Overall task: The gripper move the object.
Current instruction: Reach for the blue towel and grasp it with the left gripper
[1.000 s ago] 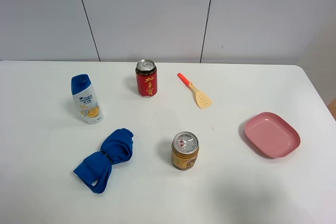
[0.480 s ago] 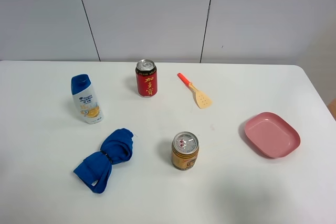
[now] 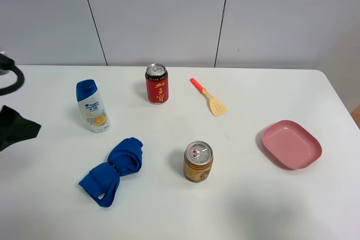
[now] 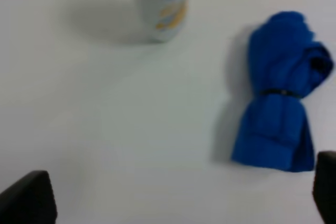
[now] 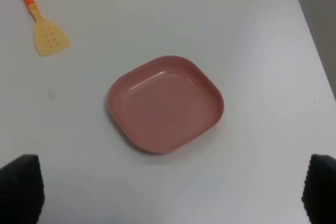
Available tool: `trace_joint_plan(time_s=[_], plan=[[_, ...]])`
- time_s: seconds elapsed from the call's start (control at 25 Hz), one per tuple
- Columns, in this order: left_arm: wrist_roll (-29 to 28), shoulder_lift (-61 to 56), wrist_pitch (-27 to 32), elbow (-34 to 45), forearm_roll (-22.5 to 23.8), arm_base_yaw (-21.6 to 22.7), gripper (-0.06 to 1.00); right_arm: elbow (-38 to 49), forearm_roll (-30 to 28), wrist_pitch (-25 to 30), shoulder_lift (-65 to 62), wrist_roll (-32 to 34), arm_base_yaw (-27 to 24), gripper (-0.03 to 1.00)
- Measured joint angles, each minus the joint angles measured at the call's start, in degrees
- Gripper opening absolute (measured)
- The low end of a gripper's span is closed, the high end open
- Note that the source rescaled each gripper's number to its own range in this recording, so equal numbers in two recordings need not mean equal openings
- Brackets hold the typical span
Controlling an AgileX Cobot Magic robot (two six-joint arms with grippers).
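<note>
The bright blue cloth (image 3: 112,171), bunched and cinched in the middle, lies on the white table (image 3: 253,206) at the front left. It also shows in the left wrist view (image 4: 282,114). My left gripper (image 4: 176,203) is open and empty, its fingertips (image 4: 26,198) wide apart, above the table and apart from the cloth. In the high view its black end (image 3: 17,127) shows at the left edge, left of the cloth. My right gripper (image 5: 170,192) is open and empty above a pink plate (image 5: 165,103); it is out of the high view.
A white shampoo bottle with a blue cap (image 3: 92,107) stands behind the cloth. A red can (image 3: 157,84) and an orange spatula (image 3: 209,98) are at the back. A gold can (image 3: 198,162) stands mid-front. The pink plate (image 3: 291,144) is at the right.
My left arm has come into the high view at the left edge. The cloth and the other objects have not moved.
</note>
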Motion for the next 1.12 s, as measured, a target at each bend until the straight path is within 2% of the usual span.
trace_joint_plan(time_s=[0.12,0.24,0.32,0.52,0.8,1.12], plan=[[-1.9,4.1,-2.2,0.0,0.0,-7.6,1.00,0.0,0.0,0.0,0.0,0.0,0.0,1.00],[-4.4,8.8,-5.6,0.0,-0.2,-12.8,1.00,0.0,0.0,0.0,0.0,0.0,0.0,1.00],[-7.1,12.4,-8.2,0.0,-0.7,-14.6,1.00,0.0,0.0,0.0,0.0,0.0,0.0,1.00],[-10.7,19.5,-10.0,-0.1,-1.1,-15.3,1.00,0.0,0.0,0.0,0.0,0.0,0.0,1.00],[-11.1,28.6,-15.1,-0.1,-0.9,-15.3,1.00,0.0,0.0,0.0,0.0,0.0,0.0,1.00],[-11.2,36.8,-17.1,-0.1,-0.9,-15.3,1.00,0.0,0.0,0.0,0.0,0.0,0.0,1.00]])
